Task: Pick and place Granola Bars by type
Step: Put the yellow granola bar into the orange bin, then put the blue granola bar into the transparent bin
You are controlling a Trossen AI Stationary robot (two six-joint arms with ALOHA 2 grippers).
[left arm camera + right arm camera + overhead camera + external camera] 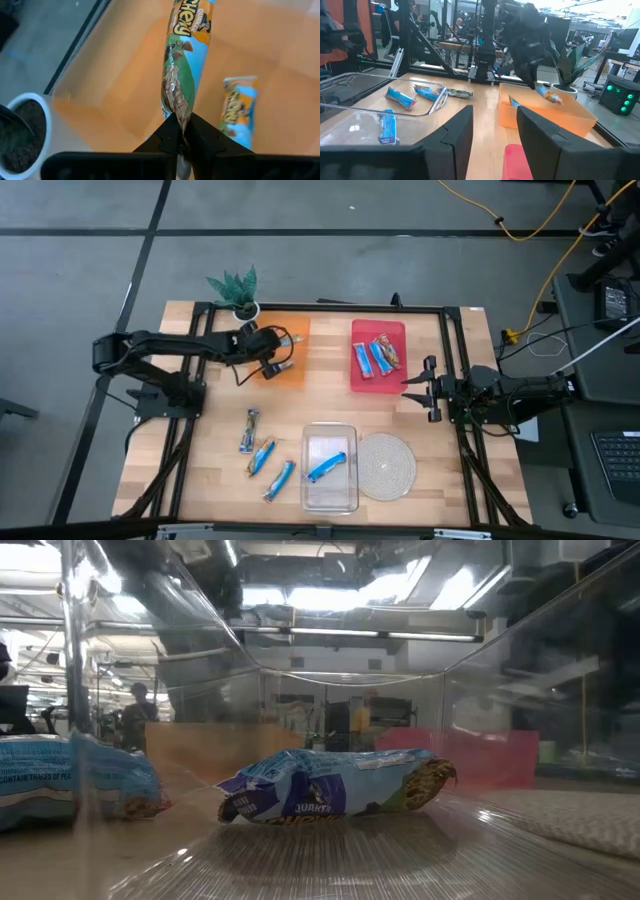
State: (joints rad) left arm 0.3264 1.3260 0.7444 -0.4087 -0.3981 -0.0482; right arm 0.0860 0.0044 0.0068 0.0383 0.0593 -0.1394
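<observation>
**Left pincer holds a bar over the orange tray**

A light wooden table [330, 415] in a black frame stands on a grey floor; behind it, the low view shows a workshop with ceiling lights and a person far away.

The left arm reaches from the left edge across the table, bent at the elbow. The left gripper [272, 360] hangs over the orange tray [297, 332], next to a small potted plant [238, 290]. Its fingers are closed on the end of a held bar [181, 60], which hangs below them; its wrapper is blue and green, and the letters "hewy" can be read on it. Just beside the held bar, another blue bar [235, 112] lies in the same tray.

Nearer the front edge than this pincer, three loose bars [262, 455] lie on the wood. To their right stands a clear tray [330, 492] with one blue bar [335, 788] inside; its label is not readable for sure. A round woven mat [386, 465] lies beside that tray.

The red tray [378, 370] holds three bars [375, 356], between the two pincers. The right gripper [425, 388] rests just beside this tray, its arm stretched from the right edge, its fingers spread apart and holding nothing.
</observation>
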